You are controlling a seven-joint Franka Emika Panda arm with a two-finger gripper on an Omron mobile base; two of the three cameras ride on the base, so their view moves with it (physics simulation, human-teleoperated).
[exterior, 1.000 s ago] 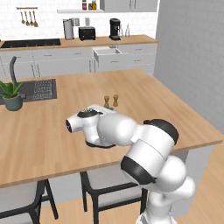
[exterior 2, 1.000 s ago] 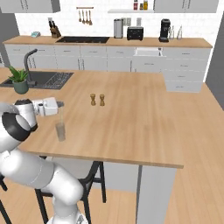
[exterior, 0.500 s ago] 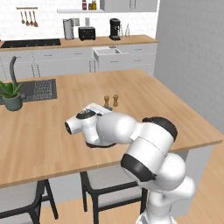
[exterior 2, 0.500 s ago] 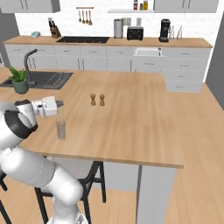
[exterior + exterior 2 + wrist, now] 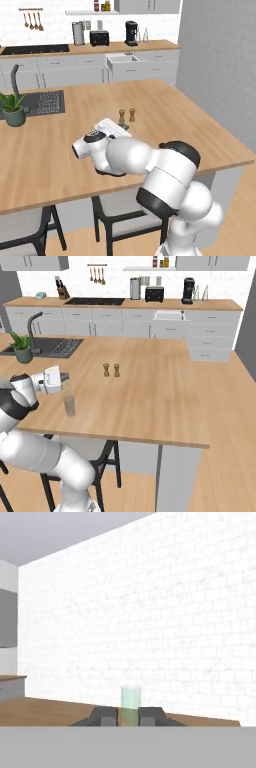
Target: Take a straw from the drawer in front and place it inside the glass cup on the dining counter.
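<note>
In the left base view, the arm is bending low over the dining desk (image 5: 45,150), close to two brown shakers (image 5: 126,115), much as it was a second ago.

In the right base view, the end effector (image 5: 65,376) is hovering just above the glass cup (image 5: 69,406); the straw (image 5: 69,388) (a faint pale line) is apparently standing in it.

In the hand view, the fingers are standing apart, released, so the placing is probably finishing.

One glass cup (image 5: 69,405), two wooden shakers (image 5: 111,370), one potted plant (image 5: 22,347), one dining counter (image 5: 165,401).
</note>
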